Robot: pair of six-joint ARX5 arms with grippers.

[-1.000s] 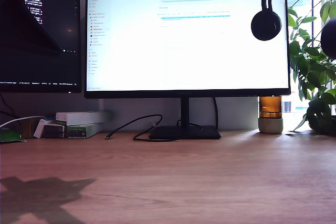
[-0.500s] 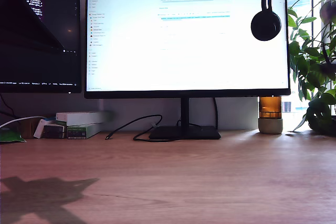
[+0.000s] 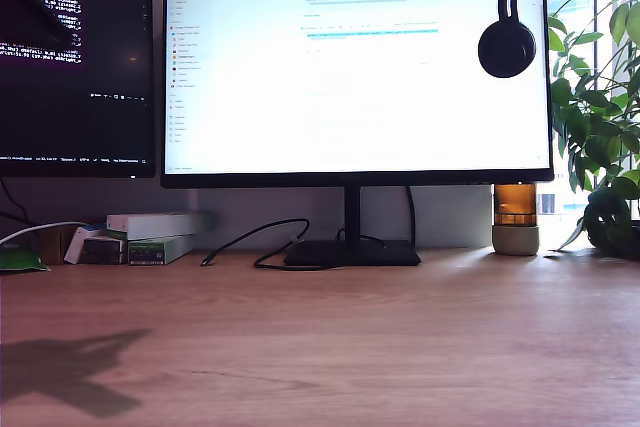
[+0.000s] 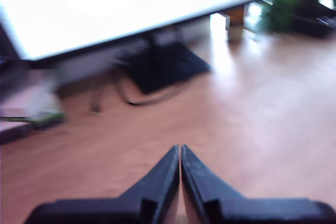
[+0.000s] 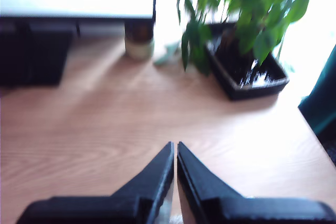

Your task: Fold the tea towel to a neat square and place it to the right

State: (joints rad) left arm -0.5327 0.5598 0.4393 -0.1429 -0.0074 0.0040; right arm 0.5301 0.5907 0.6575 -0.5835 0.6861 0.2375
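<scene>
Both claws are pressed together with nothing between them: my first gripper [image 4: 180,149] shows its two black jaws meeting tip to tip above bare wooden desk [image 3: 400,347], and my second gripper [image 5: 175,145] looks the same, tips all but touching over the same wood. The tea towel does not show in any of my three views, so I cannot say where it lies. In the exterior view part of an arm shows as a dark shape at the upper left edge; only a dark shadow [image 3: 60,372] lies on the desk at about 8 o'clock. A large bright monitor [image 3: 355,67] fills the middle, its stand [image 3: 350,247] at the centre with a black cable [image 3: 250,242] curling beside it. Headphones [image 3: 506,42] hang over the monitor's corner at about 1 o'clock. A second, dark screen [image 3: 75,62] stands at 10 o'clock, small boxes [image 3: 150,235] below it at 9 o'clock. An amber jar [image 3: 515,219] sits at 3 o'clock, near a leafy plant [image 3: 600,127]. My first wrist view is blurred; the second shows the plant's black pot [image 5: 247,74].
</scene>
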